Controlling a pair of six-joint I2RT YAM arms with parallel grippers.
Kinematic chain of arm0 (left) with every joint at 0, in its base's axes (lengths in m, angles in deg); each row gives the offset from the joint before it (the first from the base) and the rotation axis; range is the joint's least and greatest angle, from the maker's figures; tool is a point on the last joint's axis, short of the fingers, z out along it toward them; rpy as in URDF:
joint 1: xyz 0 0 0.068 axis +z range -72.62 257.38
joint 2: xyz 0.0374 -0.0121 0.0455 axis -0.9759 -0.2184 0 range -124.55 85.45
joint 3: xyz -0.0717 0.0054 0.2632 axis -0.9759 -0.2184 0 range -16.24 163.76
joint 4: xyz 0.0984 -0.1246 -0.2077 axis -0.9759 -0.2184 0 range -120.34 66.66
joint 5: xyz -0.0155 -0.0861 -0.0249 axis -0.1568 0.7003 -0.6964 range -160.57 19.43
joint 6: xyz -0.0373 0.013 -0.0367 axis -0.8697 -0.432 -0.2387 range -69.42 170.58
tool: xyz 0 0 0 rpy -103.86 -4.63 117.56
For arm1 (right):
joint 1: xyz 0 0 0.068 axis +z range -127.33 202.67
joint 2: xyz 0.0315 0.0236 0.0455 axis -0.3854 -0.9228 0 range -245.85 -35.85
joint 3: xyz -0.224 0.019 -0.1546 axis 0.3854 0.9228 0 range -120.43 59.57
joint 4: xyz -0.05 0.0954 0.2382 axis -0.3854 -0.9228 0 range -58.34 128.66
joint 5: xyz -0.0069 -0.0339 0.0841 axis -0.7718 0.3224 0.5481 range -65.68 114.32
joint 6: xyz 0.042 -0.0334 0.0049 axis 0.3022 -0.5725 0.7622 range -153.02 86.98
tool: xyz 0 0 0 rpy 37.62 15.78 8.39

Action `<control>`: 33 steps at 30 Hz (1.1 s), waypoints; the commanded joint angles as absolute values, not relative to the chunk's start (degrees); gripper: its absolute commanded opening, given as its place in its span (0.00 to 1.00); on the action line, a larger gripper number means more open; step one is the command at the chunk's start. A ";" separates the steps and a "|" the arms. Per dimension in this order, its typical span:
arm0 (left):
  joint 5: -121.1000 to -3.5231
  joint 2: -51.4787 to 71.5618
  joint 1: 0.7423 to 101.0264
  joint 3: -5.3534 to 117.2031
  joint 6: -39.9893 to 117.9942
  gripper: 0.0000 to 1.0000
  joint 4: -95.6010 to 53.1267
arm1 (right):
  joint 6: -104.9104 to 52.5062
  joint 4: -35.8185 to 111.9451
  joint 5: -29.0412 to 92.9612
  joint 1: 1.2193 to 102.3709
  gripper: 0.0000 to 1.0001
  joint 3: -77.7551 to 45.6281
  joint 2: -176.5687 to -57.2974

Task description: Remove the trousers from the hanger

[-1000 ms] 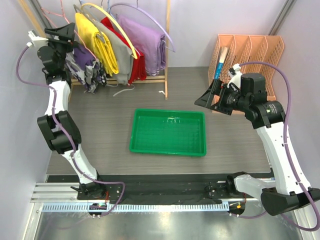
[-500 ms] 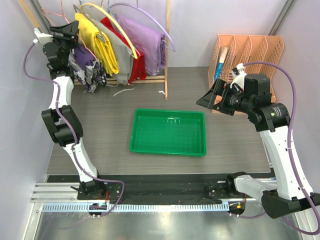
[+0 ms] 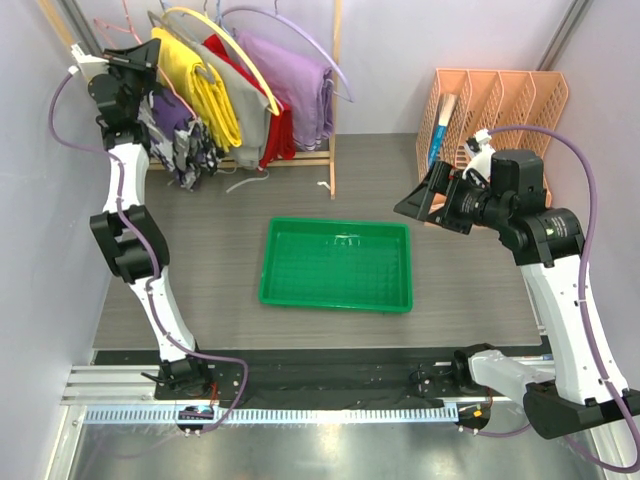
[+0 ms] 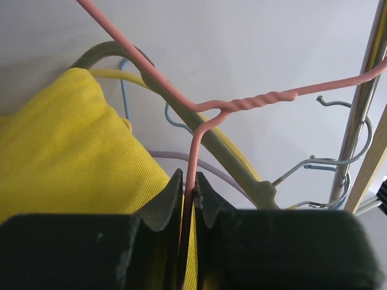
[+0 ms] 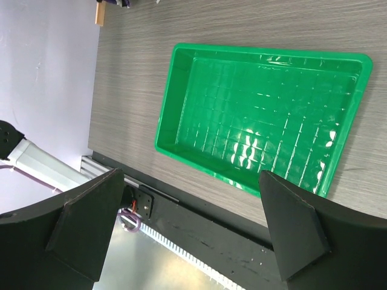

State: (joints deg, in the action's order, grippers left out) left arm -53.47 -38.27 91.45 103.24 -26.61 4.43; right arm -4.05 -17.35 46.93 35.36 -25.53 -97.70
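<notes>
A: Left arm first. Where is it?

B: Reaching up to the far left end of the wooden rack. The left gripper has its jaws pressed onto the thin pink wire of the hanger, pinching it just under the twisted neck.

A: And the trousers?

B: The trousers hang at the left end of the rack, directly below that gripper. Purple, white and grey patches, cloth bunched and drooping. Touching the yellow garment on their right.

A: Can you see how they sit on the hanger?

B: No. The overhead view hides that behind the arm, and the wrist view shows only wire and yellow cloth.

A: What else is on the rack?

B: A grey garment, a red garment, then a lavender garment, each on its own hanger.

A: Right arm?

B: The right gripper is held in the air, jaws spread wide, nothing between them. It sits off the right side of the green tray, well apart from the rack.

A: Behind it?

B: An orange file holder at the far right of the table
</notes>
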 commanded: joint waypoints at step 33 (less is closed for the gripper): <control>-42.71 -37.15 93.20 107.05 -10.14 0.00 34.23 | -7.26 -27.87 48.23 35.68 1.00 -36.32 -106.34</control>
